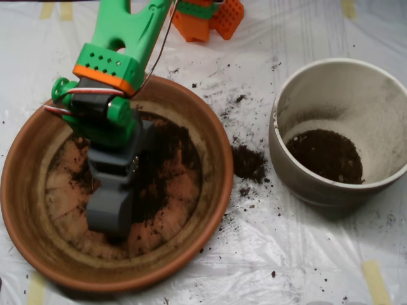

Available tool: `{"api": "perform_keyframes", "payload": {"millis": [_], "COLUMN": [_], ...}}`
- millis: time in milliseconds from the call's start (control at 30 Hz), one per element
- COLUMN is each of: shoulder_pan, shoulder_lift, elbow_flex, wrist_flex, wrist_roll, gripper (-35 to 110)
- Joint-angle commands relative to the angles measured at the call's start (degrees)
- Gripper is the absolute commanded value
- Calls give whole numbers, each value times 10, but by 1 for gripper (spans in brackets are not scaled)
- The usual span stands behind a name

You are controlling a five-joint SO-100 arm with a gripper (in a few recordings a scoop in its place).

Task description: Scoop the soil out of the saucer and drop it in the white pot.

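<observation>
The terracotta saucer [213, 136] lies at the left, with dark soil [172, 149] spread thin over its ridged base, mostly in the upper middle. My grey scoop [111, 213] reaches down inside the saucer, its tip low against the base left of centre. The green arm covers the saucer's upper left. At the right stands the white pot [318, 95], with a patch of soil [325, 155] at its bottom.
A clump of spilled soil [248, 163] lies on the white plastic sheet between saucer and pot, with crumbs scattered above it. Orange parts [210, 19] sit at the top edge. A yellow tape strip holds the sheet at the lower right.
</observation>
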Motion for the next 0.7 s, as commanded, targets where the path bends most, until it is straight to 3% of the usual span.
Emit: {"api": "perform_keyframes", "payload": {"millis": [0,233,667], "shoulder_pan": [-11,-1,-5], "shoulder_lift": [-1,25,259], "elbow_flex": [-36,16,344], "wrist_flex": [11,-3,-205], "wrist_roll": [-22,-37,-50], "gripper": [40,30,24]}}
